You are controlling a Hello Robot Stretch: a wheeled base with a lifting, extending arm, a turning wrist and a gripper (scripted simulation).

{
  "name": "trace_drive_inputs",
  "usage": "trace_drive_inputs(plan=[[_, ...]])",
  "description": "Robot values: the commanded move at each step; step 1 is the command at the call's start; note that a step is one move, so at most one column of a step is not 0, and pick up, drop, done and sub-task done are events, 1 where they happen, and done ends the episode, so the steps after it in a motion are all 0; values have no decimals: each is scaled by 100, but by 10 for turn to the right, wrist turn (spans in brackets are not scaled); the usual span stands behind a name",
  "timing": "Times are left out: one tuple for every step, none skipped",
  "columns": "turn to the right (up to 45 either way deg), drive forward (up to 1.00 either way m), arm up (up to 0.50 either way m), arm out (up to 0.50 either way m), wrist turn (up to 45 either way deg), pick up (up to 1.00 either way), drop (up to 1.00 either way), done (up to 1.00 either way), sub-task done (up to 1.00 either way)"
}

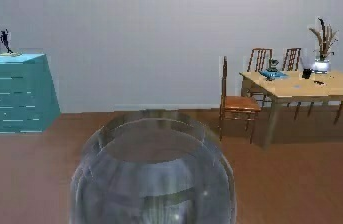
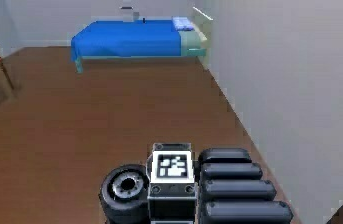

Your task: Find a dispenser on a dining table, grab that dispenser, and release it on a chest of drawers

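One brown floor [image 1: 29, 170], teal chest of drawers [image 1: 14, 95], wooden dining table [image 1: 301, 88]; hold of fingers [image 2: 127, 192] unclear.

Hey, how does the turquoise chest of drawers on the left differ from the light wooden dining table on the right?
The turquoise chest of drawers is blue-green; the light wooden dining table is pale wood. The chest is a closed box of drawer fronts; the table is a flat top on open legs. Brown wooden chairs stand at the table, none by the chest. Both stand on the brown floor near the pale wall.
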Motion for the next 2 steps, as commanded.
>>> trace_drive_inputs(plan=[[-450, 0, 0, 0, 0, 0, 0, 0, 0], [-30, 0, 0, 0, 0, 0, 0, 0, 0]])
